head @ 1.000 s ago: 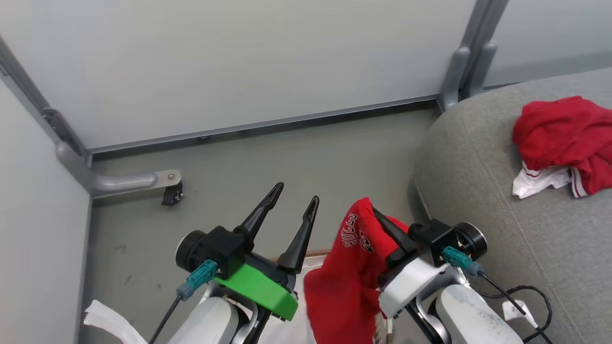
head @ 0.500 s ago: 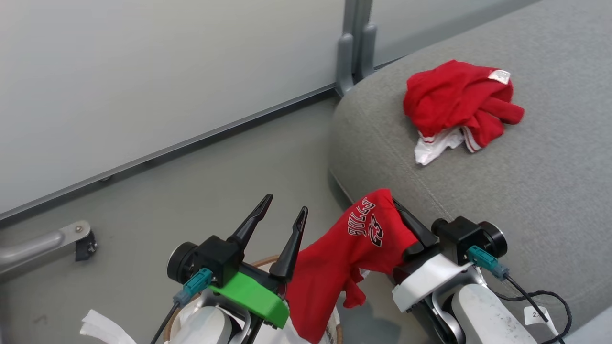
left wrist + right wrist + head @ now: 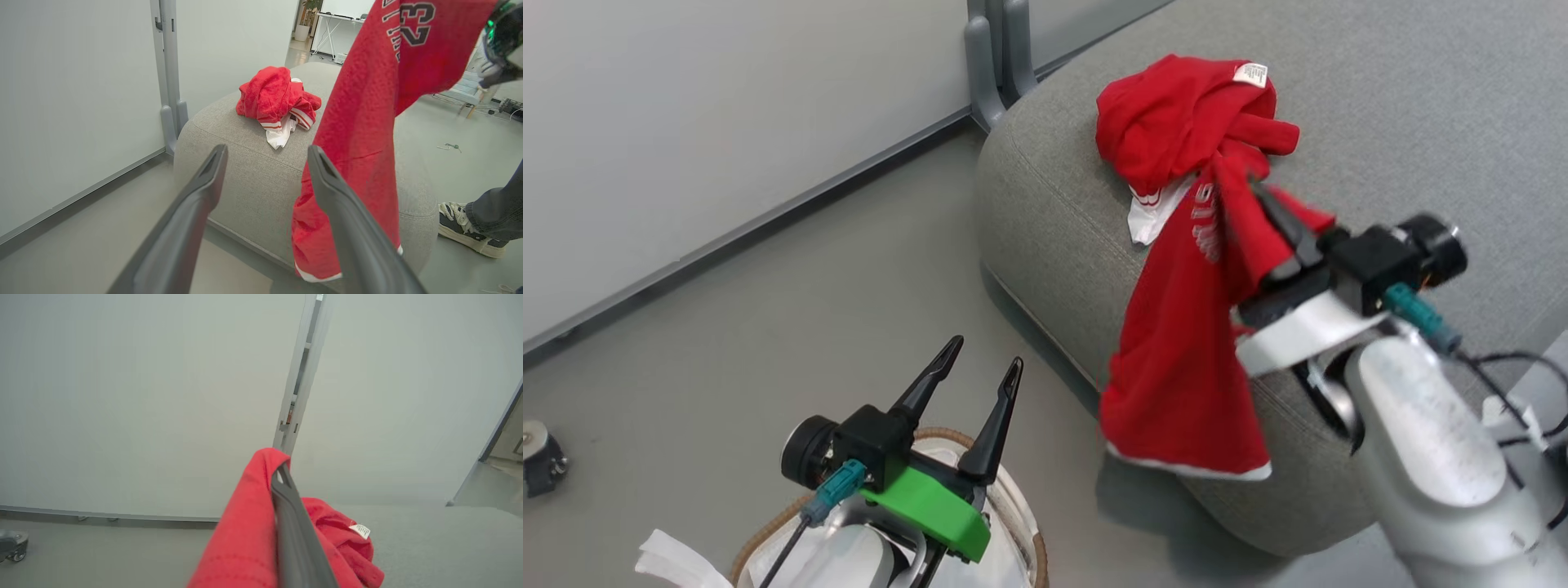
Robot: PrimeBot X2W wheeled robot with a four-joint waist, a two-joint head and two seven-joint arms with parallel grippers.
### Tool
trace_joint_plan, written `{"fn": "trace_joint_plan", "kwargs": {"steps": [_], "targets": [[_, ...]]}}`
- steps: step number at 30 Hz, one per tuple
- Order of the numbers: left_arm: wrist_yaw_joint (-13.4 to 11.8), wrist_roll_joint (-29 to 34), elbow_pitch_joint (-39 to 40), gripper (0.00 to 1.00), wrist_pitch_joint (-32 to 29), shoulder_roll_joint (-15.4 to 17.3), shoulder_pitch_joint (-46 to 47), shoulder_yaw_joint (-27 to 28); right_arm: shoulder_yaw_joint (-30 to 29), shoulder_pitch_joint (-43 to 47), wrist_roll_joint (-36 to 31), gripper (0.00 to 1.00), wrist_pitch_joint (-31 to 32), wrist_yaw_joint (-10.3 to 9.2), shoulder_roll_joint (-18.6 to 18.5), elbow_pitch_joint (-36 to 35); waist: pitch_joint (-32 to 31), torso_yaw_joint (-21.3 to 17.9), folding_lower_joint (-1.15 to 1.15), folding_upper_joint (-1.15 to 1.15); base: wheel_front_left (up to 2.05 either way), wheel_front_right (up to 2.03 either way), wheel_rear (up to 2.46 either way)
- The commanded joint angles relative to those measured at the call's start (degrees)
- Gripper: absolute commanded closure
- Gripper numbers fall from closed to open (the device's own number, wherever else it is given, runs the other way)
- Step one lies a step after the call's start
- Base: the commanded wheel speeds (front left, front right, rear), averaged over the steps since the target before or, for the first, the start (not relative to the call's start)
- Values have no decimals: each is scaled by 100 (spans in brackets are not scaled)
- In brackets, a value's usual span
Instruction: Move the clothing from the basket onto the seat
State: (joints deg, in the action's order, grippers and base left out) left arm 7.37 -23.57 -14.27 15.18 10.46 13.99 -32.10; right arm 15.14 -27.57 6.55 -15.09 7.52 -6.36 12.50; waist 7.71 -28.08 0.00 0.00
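Pale wall panels point(image 3: 686, 98), grey post point(image 3: 996, 57), floor point(image 3: 768, 310), caster wheel point(image 3: 539, 457); person's sneaker point(image 3: 466, 232)

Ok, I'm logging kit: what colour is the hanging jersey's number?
Black, outlined white, on the red jersey; left wrist view.

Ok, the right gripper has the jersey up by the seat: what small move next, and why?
Probably carry the right gripper further over the seat before opening: the jersey it is shut on hangs down past the seat's front edge and might slide off if released here.

Red jersey point(image 3: 1184, 367), white hem, black-and-white lettering; red bundle point(image 3: 1176, 122), white red-striped trim; grey couch point(image 3: 1421, 98).
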Motion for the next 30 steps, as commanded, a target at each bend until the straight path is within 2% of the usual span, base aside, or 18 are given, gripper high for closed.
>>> {"fn": "trace_joint_plan", "kwargs": {"steps": [1, 8, 13, 18, 23, 30], "targets": [[19, 49, -7, 0, -5, 109, 106, -21, -47, -387, -98, 100, -11, -7, -163, -57, 368, -71, 0, 0, 0, 0, 0], [19, -8, 71, 0, -5, 331, 291, -91, -383, -2193, -404, 100, -11, -7, -1151, 159, 820, 163, 0, 0, 0, 0, 0], [19, -36, 122, 0, -5, 500, 409, -149, -795, -3487, -694, 100, -11, -7, -1838, 682, 1163, 372, 0, 0, 0, 0, 0], [19, -50, 179, 0, -5, 649, 544, -198, -1467, -4361, -1163, 100, -5, -7, -2220, 1215, 1521, 590, 0, 0, 0, 0, 0], [19, -78, 227, 0, -5, 762, 697, -263, -2076, -4683, -1616, 100, 74, -7, -2283, 1717, 1881, 823, 0, 0, 0, 0, 0], [19, -87, 302, 0, -5, 900, 1007, -309, -2763, -4101, -2039, 100, 76, -7, -1852, 2526, 2423, 1181, 0, 0, 0, 0, 0]]}}
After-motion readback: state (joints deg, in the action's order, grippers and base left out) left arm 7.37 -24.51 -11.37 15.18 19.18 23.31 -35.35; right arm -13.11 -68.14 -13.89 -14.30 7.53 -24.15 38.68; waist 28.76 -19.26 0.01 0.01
